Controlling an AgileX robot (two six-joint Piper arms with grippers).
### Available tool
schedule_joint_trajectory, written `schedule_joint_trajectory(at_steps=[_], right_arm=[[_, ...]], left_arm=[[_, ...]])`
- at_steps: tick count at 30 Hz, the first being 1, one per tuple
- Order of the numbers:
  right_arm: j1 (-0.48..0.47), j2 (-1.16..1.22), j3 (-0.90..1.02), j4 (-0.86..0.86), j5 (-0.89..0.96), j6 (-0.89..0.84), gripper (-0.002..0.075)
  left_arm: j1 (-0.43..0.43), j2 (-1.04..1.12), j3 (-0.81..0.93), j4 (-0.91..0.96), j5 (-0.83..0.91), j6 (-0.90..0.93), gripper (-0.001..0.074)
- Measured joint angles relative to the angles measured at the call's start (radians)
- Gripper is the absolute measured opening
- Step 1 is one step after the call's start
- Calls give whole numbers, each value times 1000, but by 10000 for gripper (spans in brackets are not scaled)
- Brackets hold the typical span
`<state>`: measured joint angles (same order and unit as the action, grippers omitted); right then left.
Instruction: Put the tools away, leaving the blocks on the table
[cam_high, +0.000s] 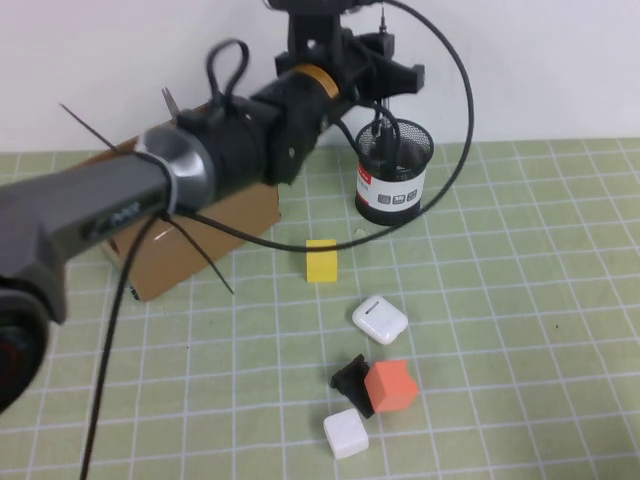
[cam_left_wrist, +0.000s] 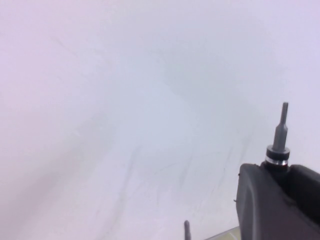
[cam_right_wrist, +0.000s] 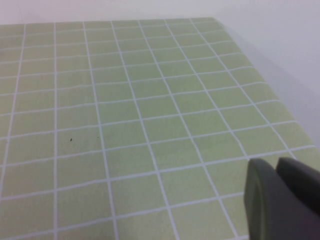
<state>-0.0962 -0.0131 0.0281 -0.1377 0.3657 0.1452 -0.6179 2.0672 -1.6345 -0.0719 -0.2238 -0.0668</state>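
Left claw (cam_high: 385, 70) above mesh cup (cam_high: 394, 170) — driver (cam_left_wrist: 280, 135) gripped; right claw (cam_right_wrist: 282, 200) shut.

Light is even and bright, with soft shadows under the blocks (cam_high: 390, 385). The near arm (cam_high: 120, 215) blurs; wrist views look hazy.

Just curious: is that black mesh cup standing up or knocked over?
Upright: the mesh cup stands on its base, mouth up, under the left gripper.

left pincer (cam_high: 385, 75) above mesh cup (cam_high: 394, 170), cardboard box (cam_high: 190, 235) beside, blocks (cam_high: 375, 385) near
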Motion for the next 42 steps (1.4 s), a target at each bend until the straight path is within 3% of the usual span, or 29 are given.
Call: schedule_joint_trajectory(at_steps=[6,11,16,19,23,26,30,34,42], right_arm=[[0,0,0,0,0,0,-8],[0,0,0,0,0,0,-8],[0,0,0,0,0,0,-8],[0,0,0,0,0,0,-8],[0,0,0,0,0,0,-8],[0,0,0,0,0,0,-8],[0,0,0,0,0,0,-8],[0,0,0,0,0,0,-8],[0,0,0,0,0,0,-8]], left_arm=[[-5,45,0,0,-70,4,82],[-5,50,0,0,-68,8,221],[-5,42,0,0,32,43,272],[-5,7,0,4,154,53,239],[-5,-96,0,78,289,92,85],[-5,-200,0,141,392,104,24],[-5,-327,7,184,543,115,3],[-5,-450,123,189,570,117,0],[-5,-805,593,175,501,67,0]])
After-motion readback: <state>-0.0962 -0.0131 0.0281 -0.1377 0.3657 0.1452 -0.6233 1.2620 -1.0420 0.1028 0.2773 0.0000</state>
